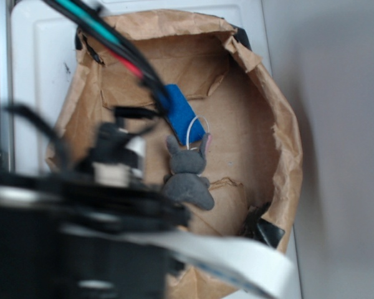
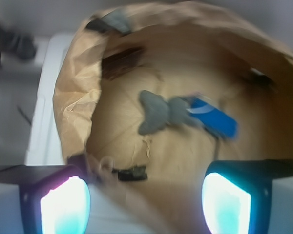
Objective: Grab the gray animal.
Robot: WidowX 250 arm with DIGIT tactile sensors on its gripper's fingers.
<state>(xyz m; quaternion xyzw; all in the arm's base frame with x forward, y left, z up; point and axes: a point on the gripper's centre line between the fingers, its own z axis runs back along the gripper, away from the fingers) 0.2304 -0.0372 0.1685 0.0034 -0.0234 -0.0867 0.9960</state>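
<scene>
Gray animal (image 2: 158,113) is the thing to fetch, but nearest the wrist camera come the gripper's (image 2: 145,202) two fingers (image 2: 64,204), glowing at the bottom corners of the view and standing wide apart with nothing between them; they hang above the near rim of the paper-lined basket (image 2: 73,97), well short of the toy; the wrist picture is blurred, so fine detail is lost. Farther in, on the brown paper floor, the gray animal lies flat, its ears toward the blue block (image 2: 212,117), which seems to touch it or lie just beside its head; a thin white loop shows at that end in the exterior view. From the look of it, the toy is a small stuffed thing: light, soft, squashy, not fragile and not slippery, so the fingers should sink in a little and grip cloth well. The best hold, I judge, is across the rounded body at its middle, away from the ears, so the block is not caught too; the crumpled paper beneath could get pinched if the fingers go too deep.
</scene>
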